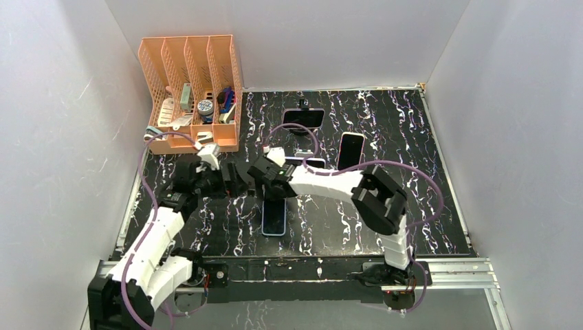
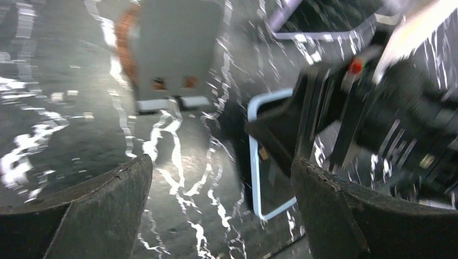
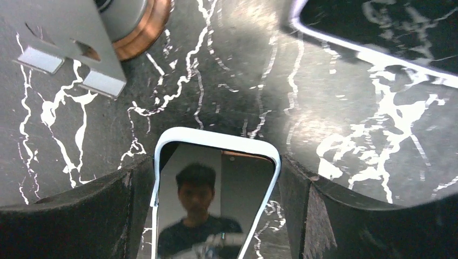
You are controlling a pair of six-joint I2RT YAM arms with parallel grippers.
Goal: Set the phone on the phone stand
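The phone [image 1: 273, 218], in a pale case with a dark screen, is held just above the black marbled table [image 1: 385, 206]. My right gripper [image 1: 273, 187] stands over its far end. In the right wrist view its fingers press both long edges of the phone [image 3: 216, 194], so the right gripper [image 3: 216, 167] is shut on it. The phone stand [image 3: 70, 48], a grey metal plate with two tabs and a copper ring, stands just beyond the phone to the left. My left gripper [image 2: 221, 167] hangs open over bare table, with the stand [image 2: 173, 54] ahead of it and the phone [image 2: 270, 189] to its right.
An orange desk organiser [image 1: 192, 89] with small items fills the back left corner. Another phone [image 1: 303, 118] rests on a stand at the back. A pink-cased phone [image 1: 350, 151] and one more phone [image 1: 311, 163] lie behind the right arm.
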